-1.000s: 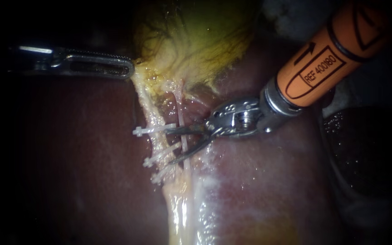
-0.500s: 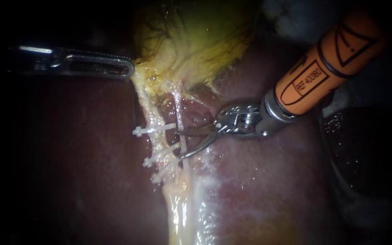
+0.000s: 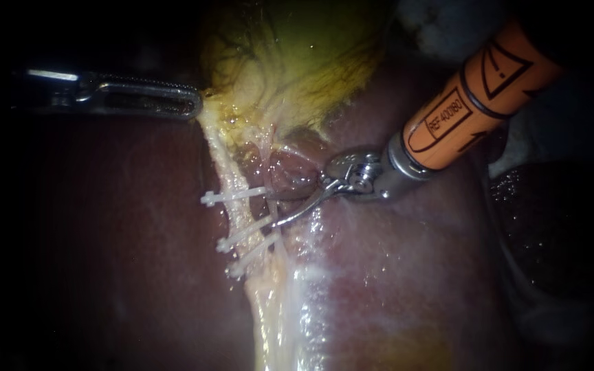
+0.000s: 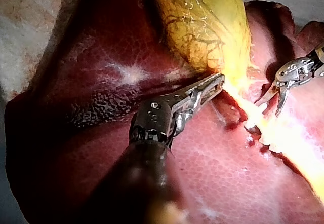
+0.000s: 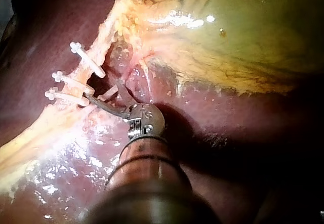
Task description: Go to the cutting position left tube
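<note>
The left instrument (image 3: 192, 104), a slim silver metal tool that comes in level from the left, has its long slotted hand pressed together, both jaws pinching the yellow fatty edge where the yellow-green, dark-veined gallbladder (image 3: 297, 62) narrows. The left wrist view shows the same grip: the tip of the hand (image 4: 218, 80) sits right at that pale yellow edge, over the dark red, glossy liver (image 3: 393, 275).

The right instrument (image 3: 273, 209), with a thick orange sleeve and a small silver wrist, comes down from the upper right. Its hand is a pair of thin curved blades, and they are spread with a clear gap between them and nothing gripped.

The left tube (image 3: 227, 168) is the pale yellowish strand that runs down from the gallbladder's neck across the liver. Three white plastic clips cross it: a top clip (image 3: 232, 197), a middle clip (image 3: 242, 235) and a lowest clip (image 3: 245, 262).

The spread blades point at the stretch between the top and middle clips. Their tips lie just beside the tube on its right, close to the clips' ends. In the right wrist view the lower blade (image 5: 98, 102) reaches close to the two lower clips. Whether the tube itself lies between the blades I cannot tell.
</note>
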`<control>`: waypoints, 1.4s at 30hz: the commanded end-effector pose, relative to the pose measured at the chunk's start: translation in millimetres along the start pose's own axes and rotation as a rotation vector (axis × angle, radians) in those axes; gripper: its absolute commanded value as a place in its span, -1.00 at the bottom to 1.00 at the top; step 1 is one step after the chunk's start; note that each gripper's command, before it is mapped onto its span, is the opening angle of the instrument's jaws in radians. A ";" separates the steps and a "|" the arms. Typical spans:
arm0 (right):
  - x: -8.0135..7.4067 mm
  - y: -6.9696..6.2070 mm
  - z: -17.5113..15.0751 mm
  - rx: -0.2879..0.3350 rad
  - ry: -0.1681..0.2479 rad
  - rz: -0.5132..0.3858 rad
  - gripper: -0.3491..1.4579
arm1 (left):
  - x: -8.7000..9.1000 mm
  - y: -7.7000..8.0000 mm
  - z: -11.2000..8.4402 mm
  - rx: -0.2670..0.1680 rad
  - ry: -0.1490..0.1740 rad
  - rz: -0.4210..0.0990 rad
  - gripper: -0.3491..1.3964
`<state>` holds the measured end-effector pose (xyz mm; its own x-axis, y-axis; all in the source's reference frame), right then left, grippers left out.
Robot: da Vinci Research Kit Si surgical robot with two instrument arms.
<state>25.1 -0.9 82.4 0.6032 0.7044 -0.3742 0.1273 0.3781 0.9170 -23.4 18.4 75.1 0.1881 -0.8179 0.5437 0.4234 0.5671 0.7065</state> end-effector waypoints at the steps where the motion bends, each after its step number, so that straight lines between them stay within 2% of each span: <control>1: 0.0 0.0 0.1 0.016 0.006 0.013 0.24 | 0.0 0.0 0.0 0.000 0.000 0.000 -1.00; 8: 0.5 0.1 0.6 0.113 0.042 0.061 0.18 | 0.0 0.0 0.0 0.000 0.000 0.000 -1.00; 15: 0.9 -0.1 1.3 0.161 0.072 0.100 0.11 | 0.0 0.0 0.0 0.000 0.000 0.000 -1.00; 23: 1.5 -0.6 0.4 0.180 0.063 0.104 0.05 | 0.0 0.0 0.0 0.000 0.000 0.000 -1.00; 32: 1.5 -0.1 -0.4 0.180 0.064 0.105 0.03 | 0.0 0.0 0.0 0.000 0.000 0.000 -1.00; 42: 1.4 -0.8 2.4 0.177 0.059 0.098 0.03 | 0.0 0.0 0.0 -0.001 0.000 0.000 -1.00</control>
<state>28.1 -1.9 81.4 0.5719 0.7694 -0.2846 0.2120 0.1966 0.9573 -23.5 18.4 75.1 0.1878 -0.8179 0.5439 0.4239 0.5670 0.7062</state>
